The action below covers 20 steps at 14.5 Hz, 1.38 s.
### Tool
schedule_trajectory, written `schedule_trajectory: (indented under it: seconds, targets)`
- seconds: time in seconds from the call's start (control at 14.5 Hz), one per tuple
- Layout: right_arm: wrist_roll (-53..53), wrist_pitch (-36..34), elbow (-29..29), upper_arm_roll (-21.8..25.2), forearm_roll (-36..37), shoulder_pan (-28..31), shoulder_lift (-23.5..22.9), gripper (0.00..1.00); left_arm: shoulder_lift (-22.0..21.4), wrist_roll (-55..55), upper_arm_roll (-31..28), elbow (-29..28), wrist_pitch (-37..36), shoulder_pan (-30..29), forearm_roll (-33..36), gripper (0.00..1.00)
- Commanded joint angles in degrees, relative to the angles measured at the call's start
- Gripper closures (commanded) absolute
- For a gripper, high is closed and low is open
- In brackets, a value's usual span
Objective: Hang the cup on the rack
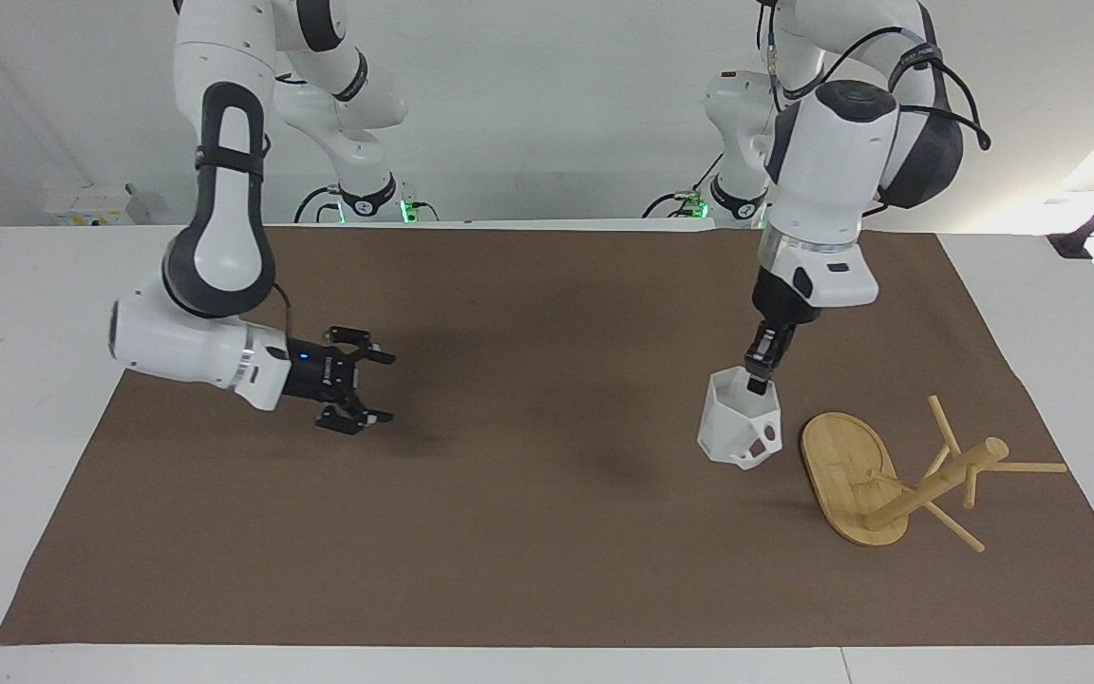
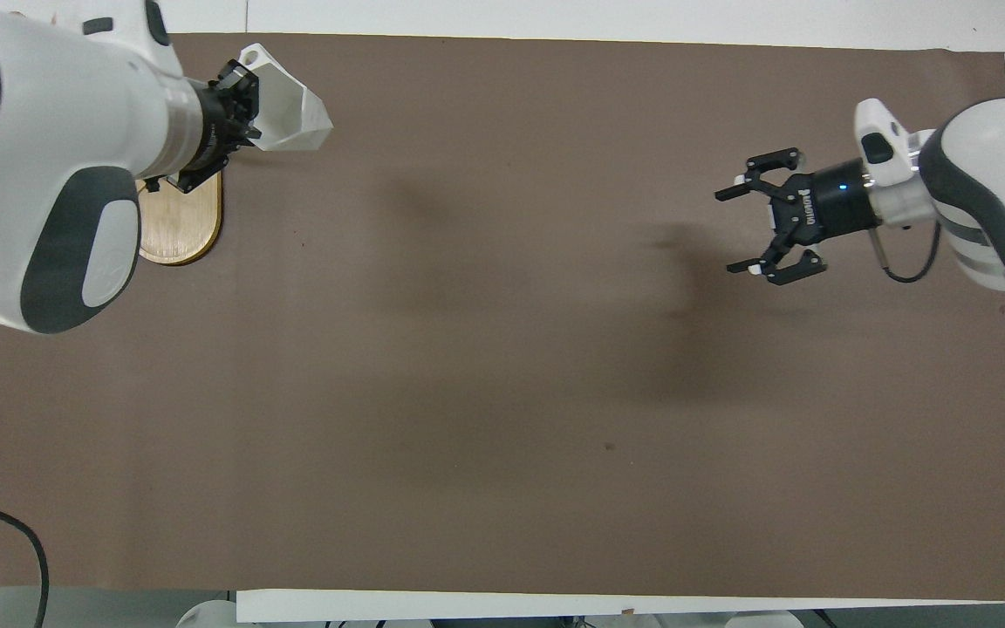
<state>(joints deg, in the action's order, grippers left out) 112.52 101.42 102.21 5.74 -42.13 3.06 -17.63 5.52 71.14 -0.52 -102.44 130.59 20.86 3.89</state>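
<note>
My left gripper [image 1: 758, 378] is shut on the rim of the white faceted cup [image 1: 737, 429] and holds it well above the mat, close beside the rack's oval base [image 1: 843, 473]. The cup's handle points toward the rack. The bamboo rack [image 1: 932, 484] stands upright on its base near the left arm's end of the table, with its post and pegs above the base. In the overhead view the left gripper [image 2: 236, 98] holds the cup [image 2: 291, 115], and my left arm hides most of the rack [image 2: 178, 234]. My right gripper [image 1: 357, 382] is open and empty, low over the mat toward the right arm's end, and it also shows in the overhead view [image 2: 745, 228].
A brown mat [image 1: 547, 532] covers most of the white table [image 1: 34, 380]. A black clamp [image 1: 1093, 228] stands at the table's corner near the left arm's base.
</note>
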Motion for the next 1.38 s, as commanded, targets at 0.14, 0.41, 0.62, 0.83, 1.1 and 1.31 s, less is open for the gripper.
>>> schedule_trajectory:
  seconds: [0.14,0.41,0.62,0.83,1.1,1.31]
  targets:
    - [-24.0,1.8,-1.1,-0.7,21.3,4.4,11.0,0.00,-6.6,-0.3,0.9,-19.5,23.1,-6.3,0.8,1.00]
    - [-51.1,-3.8,-5.3,-1.3,35.6,3.8,16.7,0.00,-4.3,-4.1,1.0,-20.2,26.3,-9.5,0.7,1.00]
    - [-65.6,-12.6,-12.4,-2.8,42.6,1.9,17.0,0.00,-3.8,-5.8,1.0,-21.0,27.0,-11.1,0.8,1.00]
    - [-82.1,-19.8,-16.5,-2.8,45.6,0.2,16.7,0.00,-2.5,-7.8,1.0,-20.8,27.3,-12.9,0.8,1.00]
    - [-100.1,-24.8,-17.2,-2.8,45.2,-0.2,16.7,0.00,-2.1,-7.9,1.0,-20.4,27.0,-14.3,0.7,0.61]
    - [-103.9,-25.5,-16.7,-2.6,47.6,-3.5,17.5,0.00,-2.6,-7.9,0.7,-20.3,25.1,-14.4,0.6,0.26]
